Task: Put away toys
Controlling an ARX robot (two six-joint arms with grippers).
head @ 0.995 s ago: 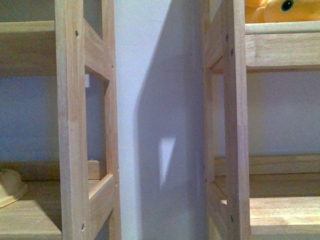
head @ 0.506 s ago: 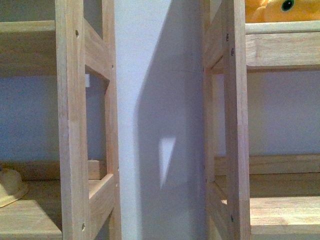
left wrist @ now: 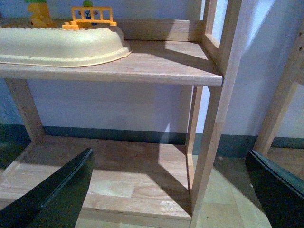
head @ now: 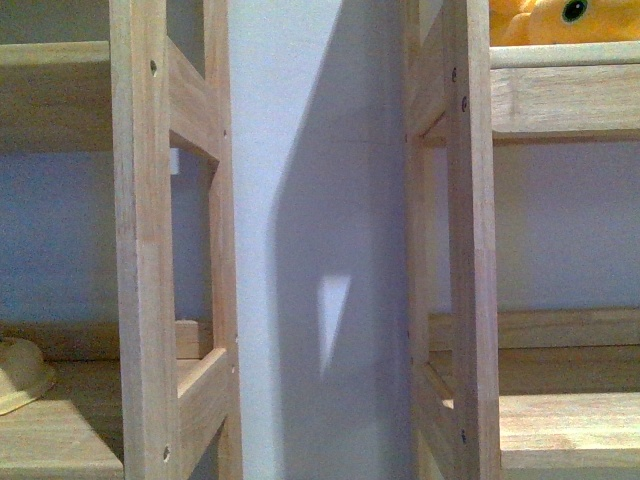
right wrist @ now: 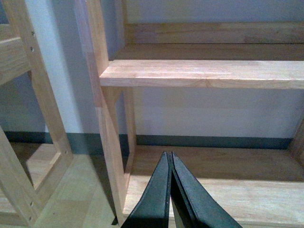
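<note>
An orange-yellow plush toy with a dark eye lies on the top shelf of the right wooden shelf unit, cut off by the frame's upper edge. Neither gripper shows in the front view. In the left wrist view my left gripper is open and empty, its black fingers spread wide in front of the left shelf unit's lower board. In the right wrist view my right gripper is shut with nothing in it, pointing at a bare lower shelf.
A cream plastic tub sits on the left unit's middle shelf, with a small orange toy fence and a yellow toy on top of it. Its edge shows in the front view. White wall lies between the two units.
</note>
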